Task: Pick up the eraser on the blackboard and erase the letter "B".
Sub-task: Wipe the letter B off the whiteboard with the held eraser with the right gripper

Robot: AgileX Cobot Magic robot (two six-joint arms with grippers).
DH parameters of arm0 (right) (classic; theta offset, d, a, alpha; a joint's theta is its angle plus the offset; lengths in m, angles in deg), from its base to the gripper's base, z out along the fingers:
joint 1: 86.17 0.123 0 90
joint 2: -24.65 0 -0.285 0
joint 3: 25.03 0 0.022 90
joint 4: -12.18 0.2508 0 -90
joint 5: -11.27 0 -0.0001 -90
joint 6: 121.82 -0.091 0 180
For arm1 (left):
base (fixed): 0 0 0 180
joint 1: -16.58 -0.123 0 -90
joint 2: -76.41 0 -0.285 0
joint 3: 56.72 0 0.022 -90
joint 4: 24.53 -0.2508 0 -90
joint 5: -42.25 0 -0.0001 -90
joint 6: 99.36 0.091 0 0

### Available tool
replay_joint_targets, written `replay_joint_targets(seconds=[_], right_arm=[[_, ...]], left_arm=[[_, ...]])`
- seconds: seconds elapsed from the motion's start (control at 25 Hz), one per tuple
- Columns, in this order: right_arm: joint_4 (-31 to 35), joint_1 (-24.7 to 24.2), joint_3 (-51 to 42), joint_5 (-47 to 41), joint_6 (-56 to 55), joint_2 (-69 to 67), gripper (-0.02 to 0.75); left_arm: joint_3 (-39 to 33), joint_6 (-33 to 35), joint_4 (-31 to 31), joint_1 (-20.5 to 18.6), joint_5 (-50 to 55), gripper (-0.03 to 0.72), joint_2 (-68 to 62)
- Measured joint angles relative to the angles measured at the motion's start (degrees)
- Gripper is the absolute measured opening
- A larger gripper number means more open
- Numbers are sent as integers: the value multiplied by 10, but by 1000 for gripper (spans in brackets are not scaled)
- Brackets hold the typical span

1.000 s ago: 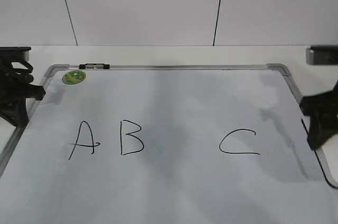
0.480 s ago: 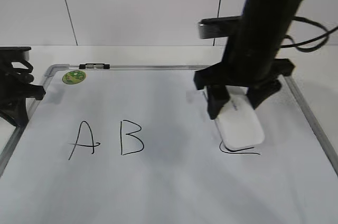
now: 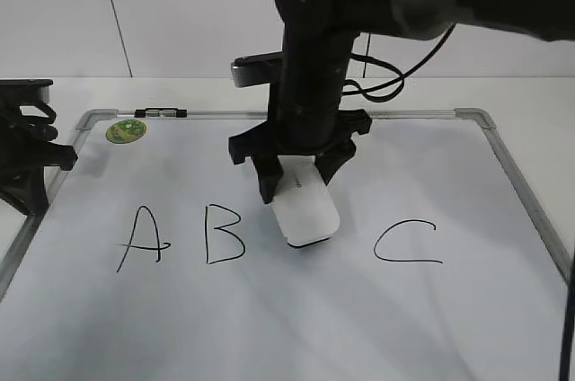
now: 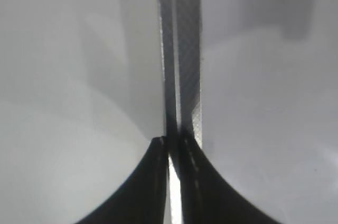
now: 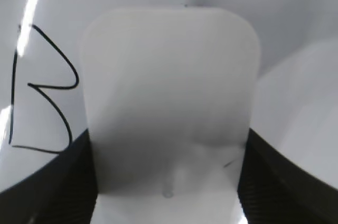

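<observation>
Beside the letter "B" (image 3: 225, 234), right hand (image 3: 297, 181) clamps the eraser (image 3: 305, 209)

Right arm reaches in from 1 o'clock across centre, wrist pitched near vertical, right gripper (image 3: 297, 174) pointing down. Its fingers (image 5: 58, 187) clamp the eraser (image 3: 305, 213) on both long sides. Left arm folded at the 9 o'clock edge, left gripper (image 4: 173, 147) low, jaws pressed together with nothing between them
</observation>
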Motion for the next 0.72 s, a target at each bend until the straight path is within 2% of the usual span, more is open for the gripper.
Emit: replay_joint_targets(seconds=[0.4, 0.72], right_arm=[[-4, 9, 54, -6, 9, -73, 531], [-41, 56, 66, -14, 22, -89, 531]], left_arm=[[0, 0, 1, 0, 1, 37, 0], [0, 0, -2, 0, 8, 37, 0]])
